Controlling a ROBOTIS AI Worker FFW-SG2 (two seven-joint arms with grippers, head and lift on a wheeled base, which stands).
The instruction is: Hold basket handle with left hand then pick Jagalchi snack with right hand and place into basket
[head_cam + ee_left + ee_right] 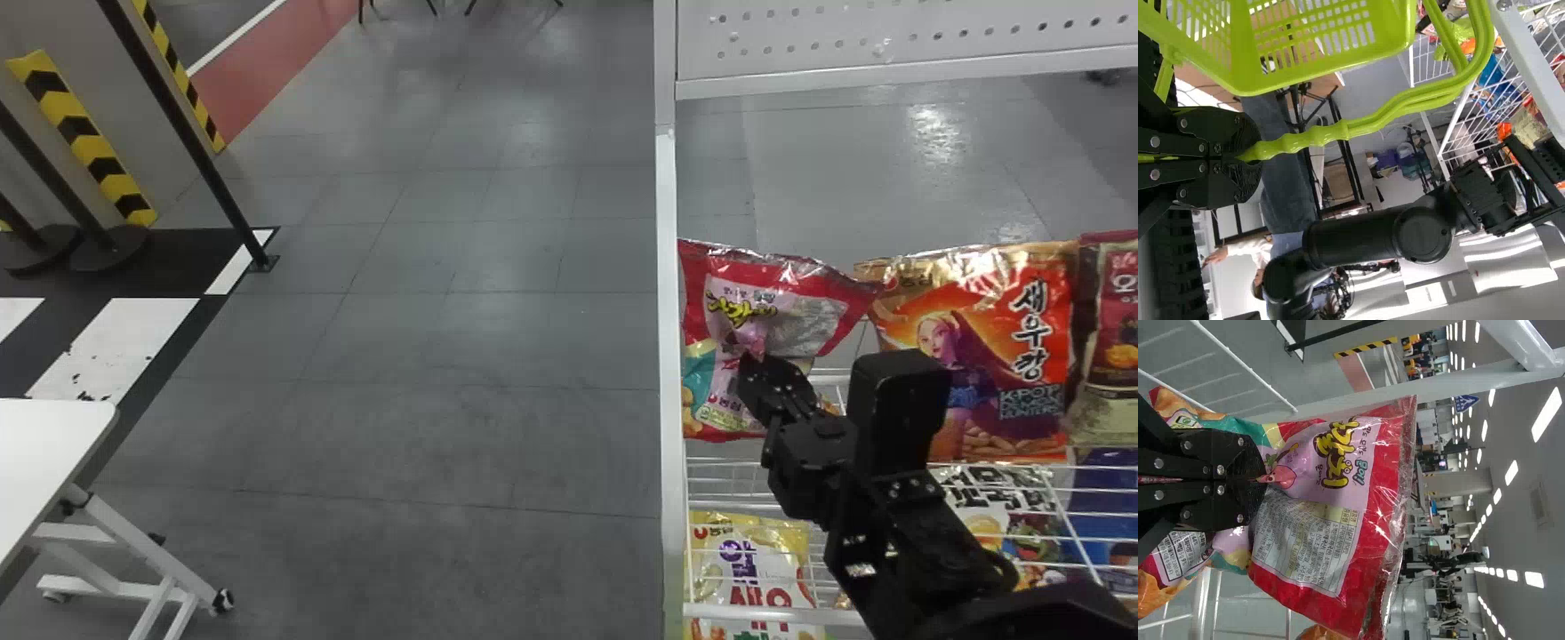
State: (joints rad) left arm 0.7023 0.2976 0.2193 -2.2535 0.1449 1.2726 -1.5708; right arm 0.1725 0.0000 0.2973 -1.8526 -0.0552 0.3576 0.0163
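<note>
Pinching the Jagalchi snack (1358,453) mid-bag, the right pincer (1258,480) is closing its fingers on a fold of the film; the bag is sitting at the left end of the wire rack (756,612), right side of the scene, tilted, just beside the white post (669,356). Left pincer (1253,157) is pinching the basket handle (1371,120), and the basket (1241,70) is hanging from it. Step in hand, my read: getting the bag off the rack without snagging. Whether its bottom is clearing the wires, I'm not able to tell, so I'm treating it as resting. Doing it well is meaning a small lift first, then drawing it toward the near side, staying off the post on the left and off the orange bag (987,356) on the right, whose top corner it is overlapping in the head view. Grip is looking secure but is catching film, not bulk, so jerks or fast wrist turns are risking a slip or a swing. Squeezing harder is only risking crushed snacks. Left arm is best staying quiet, handle firm, basket mouth level. Release is waiting for the bag to be fully over the opening, low down.
</note>
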